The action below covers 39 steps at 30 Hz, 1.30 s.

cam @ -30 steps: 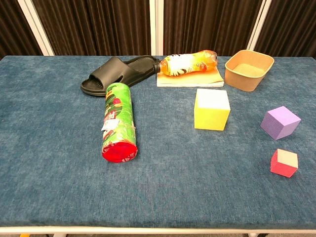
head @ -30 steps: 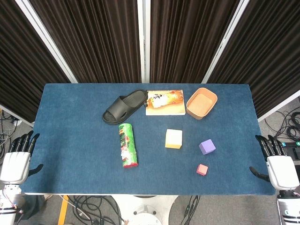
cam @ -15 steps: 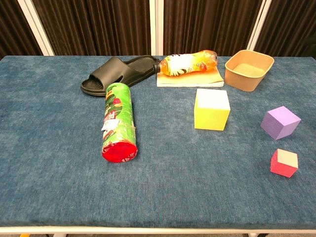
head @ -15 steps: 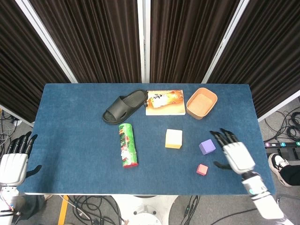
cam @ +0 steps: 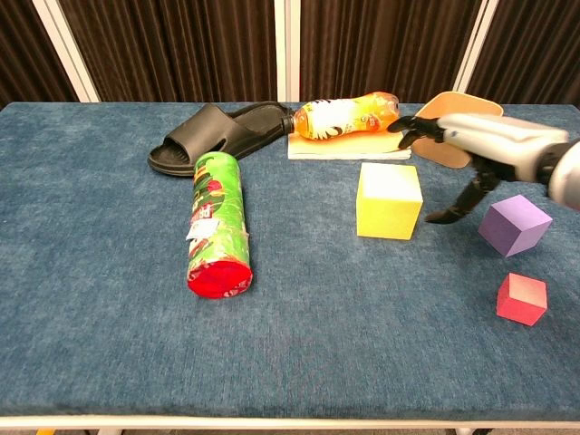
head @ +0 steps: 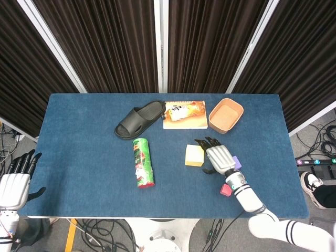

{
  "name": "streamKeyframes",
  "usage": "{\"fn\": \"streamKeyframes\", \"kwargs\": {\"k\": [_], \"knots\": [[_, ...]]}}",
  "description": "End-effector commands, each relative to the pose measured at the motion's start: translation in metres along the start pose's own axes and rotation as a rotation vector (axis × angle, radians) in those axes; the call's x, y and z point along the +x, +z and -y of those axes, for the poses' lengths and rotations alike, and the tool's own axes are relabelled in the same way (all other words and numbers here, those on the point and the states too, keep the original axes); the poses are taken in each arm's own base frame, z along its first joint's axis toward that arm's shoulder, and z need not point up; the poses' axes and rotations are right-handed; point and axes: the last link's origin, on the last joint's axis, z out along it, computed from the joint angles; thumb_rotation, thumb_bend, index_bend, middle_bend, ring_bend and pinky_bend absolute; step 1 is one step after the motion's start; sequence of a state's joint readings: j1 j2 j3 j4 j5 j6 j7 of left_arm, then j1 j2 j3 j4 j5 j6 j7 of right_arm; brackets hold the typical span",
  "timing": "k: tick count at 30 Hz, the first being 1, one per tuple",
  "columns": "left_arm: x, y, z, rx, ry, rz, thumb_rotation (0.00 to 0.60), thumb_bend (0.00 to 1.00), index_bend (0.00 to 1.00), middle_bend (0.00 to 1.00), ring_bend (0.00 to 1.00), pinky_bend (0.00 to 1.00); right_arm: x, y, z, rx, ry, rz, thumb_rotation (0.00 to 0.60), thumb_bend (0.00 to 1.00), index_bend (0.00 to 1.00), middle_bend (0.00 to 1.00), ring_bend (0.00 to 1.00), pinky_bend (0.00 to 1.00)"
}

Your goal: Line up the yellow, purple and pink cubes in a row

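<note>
Blue table (head: 79,131) — right hand (head: 219,157) spread wide, empty, btwn yellow cube (head: 193,156) & purple cube (cam: 514,225).

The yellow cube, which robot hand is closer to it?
Right. The right robot hand hovers open just beside the yellow cube, between it and the purple cube. The left robot hand is far away, off the table's left edge.

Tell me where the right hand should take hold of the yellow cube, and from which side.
Grip the yellow cube across its front and back faces, coming in from the right. It sits flat with its top face bare, and the right hand hovers open just beside it, toward the purple cube. Both flanks look free: the green can lies well clear of it.
</note>
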<state>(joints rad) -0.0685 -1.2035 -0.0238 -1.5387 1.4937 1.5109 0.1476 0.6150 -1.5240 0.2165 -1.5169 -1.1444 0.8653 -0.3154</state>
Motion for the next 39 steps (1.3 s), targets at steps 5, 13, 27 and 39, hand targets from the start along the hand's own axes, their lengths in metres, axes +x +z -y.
{"fn": "streamKeyframes", "kwargs": {"k": [5, 13, 27, 39], "knots": [[0.000, 0.004, 0.001, -0.010, -0.002, 0.004, 0.600, 0.06, 0.13, 0.16, 0.11, 0.16, -0.014, 0.031, 0.012, -0.025, 0.011, 0.042, 0.600, 0.11, 0.04, 0.18, 0.00, 0.11], [0.000, 0.004, 0.003, -0.010, -0.003, 0.007, 0.600, 0.06, 0.13, 0.16, 0.11, 0.16, -0.018, 0.040, 0.028, -0.002, 0.039, 0.019, 0.600, 0.21, 0.25, 0.34, 0.11, 0.16], [0.001, -0.003, 0.009, 0.010, -0.007, 0.013, 0.600, 0.06, 0.13, 0.16, 0.11, 0.16, -0.015, 0.071, 0.084, 0.084, 0.090, -0.005, 0.600, 0.21, 0.25, 0.34, 0.11, 0.16], [0.000, -0.006, 0.012, 0.017, -0.010, 0.010, 0.600, 0.06, 0.13, 0.16, 0.11, 0.16, -0.029, 0.080, 0.103, 0.071, 0.042, 0.065, 0.600, 0.13, 0.00, 0.11, 0.00, 0.05]]}}
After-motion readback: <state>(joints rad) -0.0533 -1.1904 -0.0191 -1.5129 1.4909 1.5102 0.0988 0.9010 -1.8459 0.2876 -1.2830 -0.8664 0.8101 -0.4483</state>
